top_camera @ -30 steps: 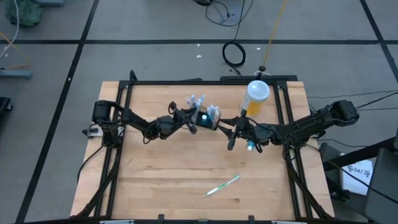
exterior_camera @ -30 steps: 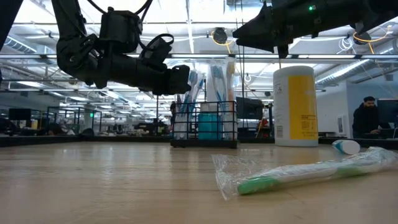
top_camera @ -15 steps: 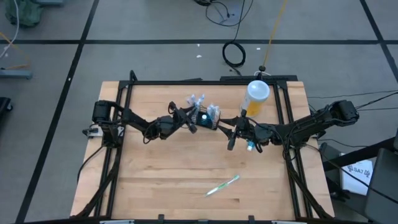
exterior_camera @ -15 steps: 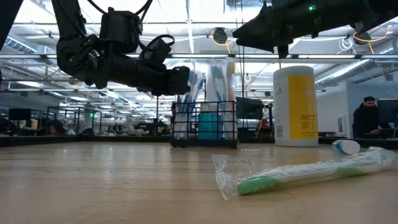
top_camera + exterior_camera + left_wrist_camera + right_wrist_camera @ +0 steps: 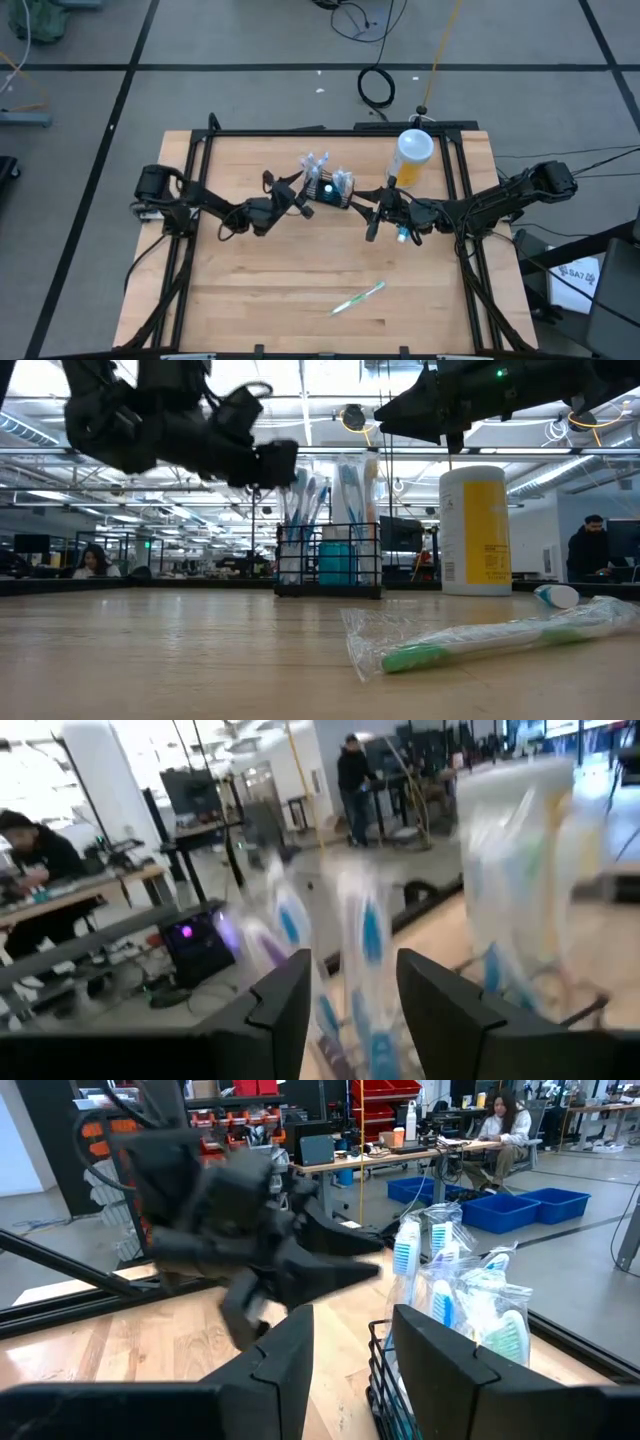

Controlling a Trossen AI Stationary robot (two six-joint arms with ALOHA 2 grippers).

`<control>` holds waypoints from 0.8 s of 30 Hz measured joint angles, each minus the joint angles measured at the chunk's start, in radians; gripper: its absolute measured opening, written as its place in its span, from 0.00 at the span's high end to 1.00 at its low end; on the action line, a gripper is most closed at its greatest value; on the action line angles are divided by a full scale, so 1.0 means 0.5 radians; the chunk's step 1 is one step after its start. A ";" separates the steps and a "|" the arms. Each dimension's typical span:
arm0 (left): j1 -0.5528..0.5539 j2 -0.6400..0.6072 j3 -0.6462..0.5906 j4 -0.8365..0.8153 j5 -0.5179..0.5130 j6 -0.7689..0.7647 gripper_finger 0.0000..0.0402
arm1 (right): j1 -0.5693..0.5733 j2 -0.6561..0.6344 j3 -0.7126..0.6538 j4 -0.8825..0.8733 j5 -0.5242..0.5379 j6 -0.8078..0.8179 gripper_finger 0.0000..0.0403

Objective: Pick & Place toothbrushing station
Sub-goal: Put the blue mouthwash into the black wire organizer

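The left tool (image 5: 296,196) is hanging just left of the caddy (image 5: 328,188), its fingers (image 5: 285,1005) partly open with wrapped toothbrushes between them in its wrist view, so it is just letting go and not yet clear of the caddy. The caddy is standing upright on the bench (image 5: 250,290), toward the back and near the middle. Judging by this, the placing looks done or nearly done, and what is left is likely for the arms to clear away; whether this spot is the intended one cannot be told.

The caddy is a small black wire frame (image 5: 328,560), rectangular, open-sided, with thin bars that show what is inside: wrapped toothbrushes (image 5: 305,500) standing tall in crinkly clear film and a teal piece (image 5: 337,562) low in one compartment. Further right, the right tool (image 5: 374,222) is hovering just beside the caddy's other end, its fingers (image 5: 440,1360) spread and empty in its own view, so it is released.

Behind it, a tall yellow bottle (image 5: 412,155) with a white lid is standing, a smooth plastic cylinder. A loose toothbrush (image 5: 358,298) is lying well in front, green-tipped and sealed in glossy wrinkled wrap. The bench is pale wood with a visible grain, bordered by a dark metal frame.
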 joint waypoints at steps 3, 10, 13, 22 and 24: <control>-0.117 -0.109 0.000 0.001 -0.105 0.084 0.61 | -0.001 0.000 0.000 -0.001 0.000 0.000 0.68; -0.359 -0.339 0.000 -0.243 -0.109 0.065 0.61 | 0.000 0.000 -0.001 -0.002 0.000 0.000 0.68; -0.441 -0.390 0.000 -0.394 -0.109 -0.001 0.61 | 0.000 0.000 0.000 -0.028 -0.001 0.000 0.68; -0.542 -0.405 0.000 -0.757 -0.102 -0.110 0.61 | 0.009 0.000 -0.002 -0.258 -0.007 -0.140 0.68; -0.537 -0.405 0.000 -0.768 -0.103 -0.133 0.61 | 0.028 -0.021 -0.002 -0.323 -0.032 -0.230 0.68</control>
